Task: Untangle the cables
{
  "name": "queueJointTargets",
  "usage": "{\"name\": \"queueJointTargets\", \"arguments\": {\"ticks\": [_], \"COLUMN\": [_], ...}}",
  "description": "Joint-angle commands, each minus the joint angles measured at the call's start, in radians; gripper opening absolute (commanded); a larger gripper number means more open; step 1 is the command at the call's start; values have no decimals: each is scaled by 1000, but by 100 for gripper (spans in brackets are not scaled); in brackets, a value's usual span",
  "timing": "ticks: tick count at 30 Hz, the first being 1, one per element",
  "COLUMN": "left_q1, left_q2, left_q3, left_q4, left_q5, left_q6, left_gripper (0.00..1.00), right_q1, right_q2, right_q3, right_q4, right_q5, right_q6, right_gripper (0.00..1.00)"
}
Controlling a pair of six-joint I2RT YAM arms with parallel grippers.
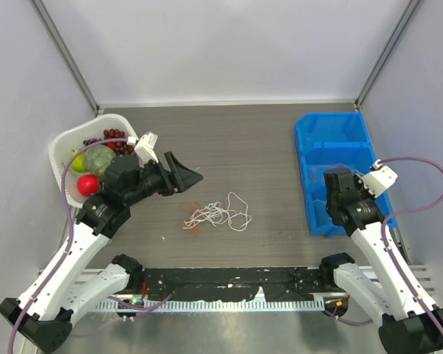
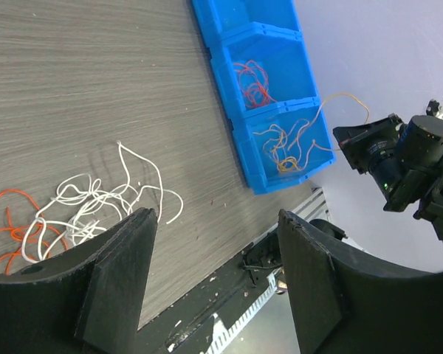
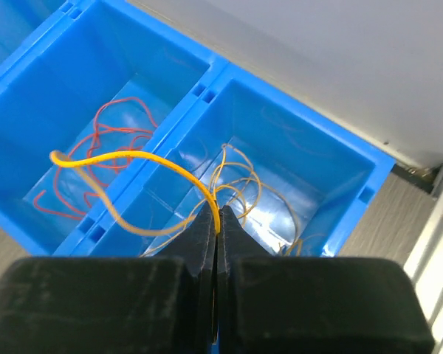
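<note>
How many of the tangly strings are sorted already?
Partly done: red cords and yellow cords lie in separate compartments of the blue bin. In hand: the right gripper pinches a yellow cord above the bin. To do: white cords and an orange cord tangled on the table, by the open left gripper.

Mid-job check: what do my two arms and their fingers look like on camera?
The left arm and right arm are white shells with black joints and black bases. A thick purple cable loops along each, and a small white camera block sits on each wrist. The left gripper and right gripper have flat, matte black fingers.
</note>
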Motion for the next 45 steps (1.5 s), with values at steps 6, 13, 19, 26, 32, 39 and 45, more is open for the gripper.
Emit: {"name": "queueJointTargets", "arguments": {"ticks": [6, 13, 19, 26, 32, 39, 45], "left_q1": [-2, -2, -1, -2, -2, -13, -19], "left_q2": [-2, -10, -4, 79, 164, 234, 63], "left_q3": [-33, -56, -87, -136, -222, -282, -363], "left_q4": [23, 27, 52, 63, 127, 121, 11], "left_q5": [-6, -9, 0, 33, 98, 98, -101], "left_q6": [17, 20, 15, 52, 61, 50, -14], "left_gripper": [70, 71, 71, 65, 52, 39, 52], "right_q1": [-25, -25, -25, -23, -14, 343, 627], "right_q2": [-54, -68, -112, -117, 4, 298, 576], "right_q3": [-86, -70, -30, 27, 23, 16, 65], "right_q4": [60, 23, -16, 153, 438, 801, 1027], "right_q5": [-37, -77, -126, -381, -980, -1249, -1317], "right_q6": [209, 186, 125, -140, -273, -205, -152], "right_gripper": [1, 29, 49, 50, 49, 46, 47]}}
